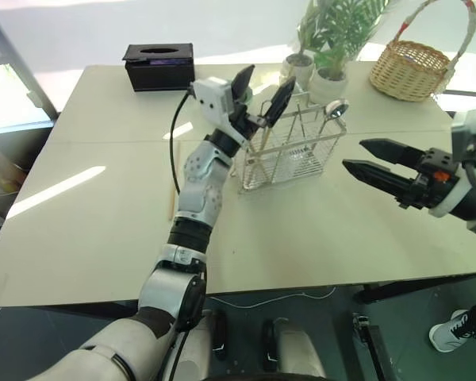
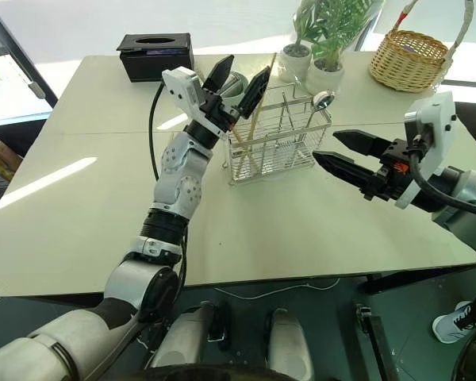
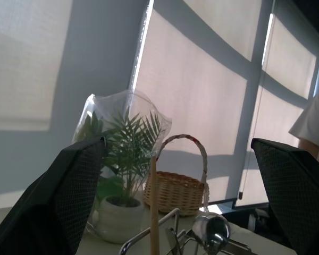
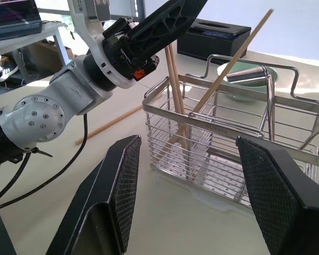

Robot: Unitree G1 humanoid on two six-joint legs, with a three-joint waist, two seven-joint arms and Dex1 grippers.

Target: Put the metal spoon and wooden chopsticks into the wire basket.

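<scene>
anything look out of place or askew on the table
One thin light-brown wooden chopstick lies flat on the pale table beside the left arm, outside the silver wire basket. Other chopsticks already lean in the basket, and the shiny metal spoon stands in it.

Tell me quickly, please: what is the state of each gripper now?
Left gripper: open, holding nothing, above the wire basket.
Right gripper: open, holding nothing, beside the basket.

Wooden chopsticks [image 2: 258, 131] and metal spoon [image 2: 322, 101] stand in wire basket [image 2: 276, 143]; plants [image 2: 325, 40] behind
</scene>
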